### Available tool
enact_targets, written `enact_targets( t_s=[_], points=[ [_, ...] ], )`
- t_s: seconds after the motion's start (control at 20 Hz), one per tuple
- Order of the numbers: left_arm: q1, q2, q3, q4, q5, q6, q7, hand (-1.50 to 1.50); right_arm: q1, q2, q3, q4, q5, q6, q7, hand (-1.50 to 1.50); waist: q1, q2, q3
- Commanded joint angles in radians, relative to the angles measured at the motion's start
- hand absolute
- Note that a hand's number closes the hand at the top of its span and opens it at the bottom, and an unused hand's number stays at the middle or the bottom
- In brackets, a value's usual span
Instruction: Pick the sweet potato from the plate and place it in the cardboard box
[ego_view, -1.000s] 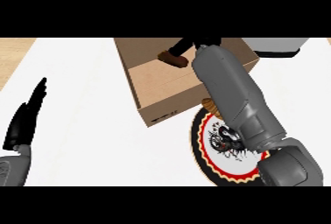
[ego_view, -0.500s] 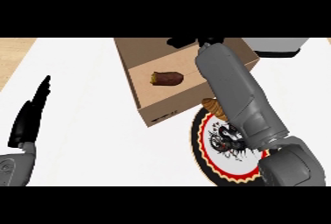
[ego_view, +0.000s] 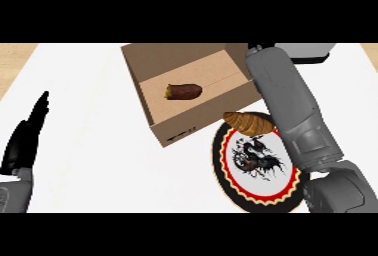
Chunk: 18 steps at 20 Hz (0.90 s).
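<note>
Sweet potato: seen lying on the floor of the cardboard box, clear of the walls; no hand on it.
Cardboard box: open-topped, set on the counter, its near corner just beside the plate.
Plate: round, dark pattern at centre, red/black rim; a croissant-like pastry is seen on its far edge, next to the box.
Right hand: hidden. Only the grey forearm is shown, laid over the plate's right side & running up past the box's right wall. Fingers can't be told — open or curled, not shown.
Left hand: at view's left edge, fingers straight & pointing up, nothing held; resting. Box & potato lie well to the right of those fingertips.
Step in hand: judged as the end of the placing step — potato is already inside the box, w/ nothing gripping it.
Task status: looks done, as far as can be judged.
Next move: prob. only a retreat of the right arm is called for. Care would be needed to clear the box wall & to avoid brushing the pastry, which sits close under the forearm.
</note>
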<state>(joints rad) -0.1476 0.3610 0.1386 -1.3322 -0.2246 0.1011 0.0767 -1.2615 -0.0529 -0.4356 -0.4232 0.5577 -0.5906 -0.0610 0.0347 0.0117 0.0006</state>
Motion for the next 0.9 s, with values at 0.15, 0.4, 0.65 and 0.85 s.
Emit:
enact_targets(
  t_s=[0.15, 0.4, 0.65, 0.85],
  points=[
    [0.018, 0.042, 0.046, 0.013, 0.018, -0.04, -0.003, 0.0, 0.119, -0.094, -0.015, -0.092, -0.069, 0.086, -0.029, -1.5, -0.031, -0.012, -0.001],
    [0.067, 0.031, 0.057, -0.041, 0.011, -0.014, 0.006, 0.0, 0.3, -0.17, 0.0, -0.297, -0.118, 0.241, 0.009, -1.5, -0.059, -0.023, -0.001],
    [0.057, 0.022, 0.078, 0.067, 0.003, -0.002, -0.078, 0.0, 0.433, -0.233, 0.039, -0.552, -0.16, 0.392, 0.106, -1.5, -0.065, -0.021, -0.002],
    [0.086, -0.005, 0.048, -0.026, -0.003, -0.007, -0.029, 0.0, 0.608, -0.309, 0.031, -0.65, -0.21, 0.526, 0.088, -1.5, -0.05, -0.018, -0.001]
  ],
)
